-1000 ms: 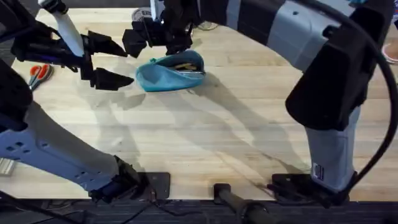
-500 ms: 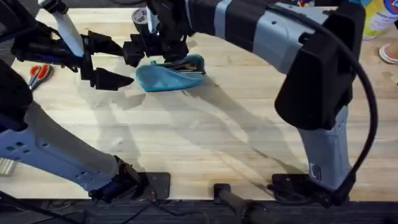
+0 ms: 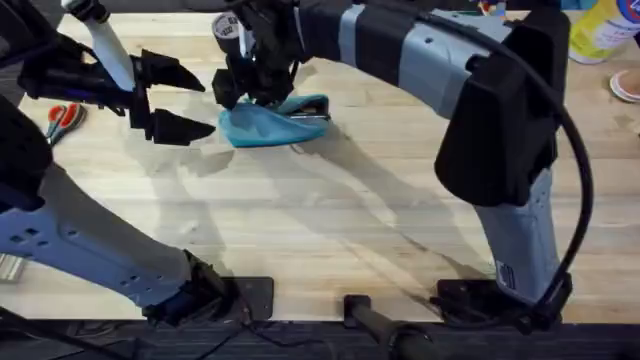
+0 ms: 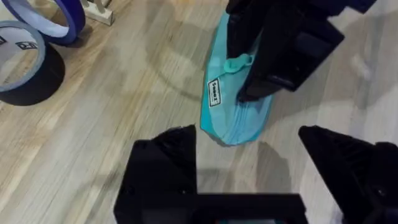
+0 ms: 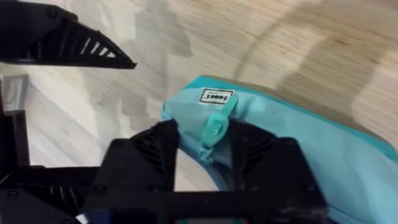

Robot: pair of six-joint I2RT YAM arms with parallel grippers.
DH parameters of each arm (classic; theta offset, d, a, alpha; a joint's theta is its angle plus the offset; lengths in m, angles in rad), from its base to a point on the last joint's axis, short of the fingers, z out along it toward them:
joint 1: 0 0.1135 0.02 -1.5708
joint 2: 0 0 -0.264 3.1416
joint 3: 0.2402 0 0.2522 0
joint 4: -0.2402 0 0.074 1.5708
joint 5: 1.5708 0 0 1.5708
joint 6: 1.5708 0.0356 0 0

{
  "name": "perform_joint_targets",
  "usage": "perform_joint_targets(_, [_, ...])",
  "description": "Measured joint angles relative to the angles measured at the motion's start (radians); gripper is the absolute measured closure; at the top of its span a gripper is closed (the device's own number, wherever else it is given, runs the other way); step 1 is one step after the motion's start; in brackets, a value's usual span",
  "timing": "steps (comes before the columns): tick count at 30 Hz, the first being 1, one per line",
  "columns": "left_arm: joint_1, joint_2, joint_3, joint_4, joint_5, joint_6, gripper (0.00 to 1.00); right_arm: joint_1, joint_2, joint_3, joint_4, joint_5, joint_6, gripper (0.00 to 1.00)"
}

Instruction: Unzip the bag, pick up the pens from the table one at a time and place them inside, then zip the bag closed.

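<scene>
Your work surface was the table (image 3: 330, 200), a pale butcher-block top with plank grain. The bag (image 3: 268, 122) lay on its far half, left of centre, long axis running roughly left to right in the overhead view, the rounded left end pointing towards your left gripper (image 3: 165, 98). Along its right part the zipper edge faced up and showed a dark opening.

Your right arm reached across from the lower right, and your right gripper (image 3: 250, 85) sat down on the bag's left end. In the right wrist view its black fingers (image 5: 149, 155) stood either side of the teal zipper pull (image 5: 213, 129), close against it, next to a small white label (image 5: 217, 96); you appeared to be closing on the pull, though the contact itself was not clearly visible.

Your left gripper hung just left of the bag, not touching it, its two fingers spread wide.

Orange-handled scissors (image 3: 62, 117) lay at the table's left edge, and tape rolls (image 4: 28, 65) sat beyond the bag.
</scene>
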Motion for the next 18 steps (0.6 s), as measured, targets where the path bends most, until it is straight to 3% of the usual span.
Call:
perform_joint_targets(4, [0.0,0.0,0.0,0.0,0.0,0.0,0.008,0.003,0.0,0.0,0.004,-0.006,0.006,0.766])
perform_joint_targets(8, [0.0,0.0,0.0,0.0,0.0,0.0,0.005,0.006,0.003,0.0,0.0,-0.006,0.007,0.892])
perform_joint_targets(11, [0.0,0.0,0.0,0.0,0.0,0.0,0.005,0.006,0.007,0.0,-0.001,-0.007,0.007,0.956])
perform_joint_targets(18, [0.0,0.0,0.0,0.0,0.0,0.0,0.006,0.005,0.007,0.019,-0.013,-0.011,0.007,0.962])
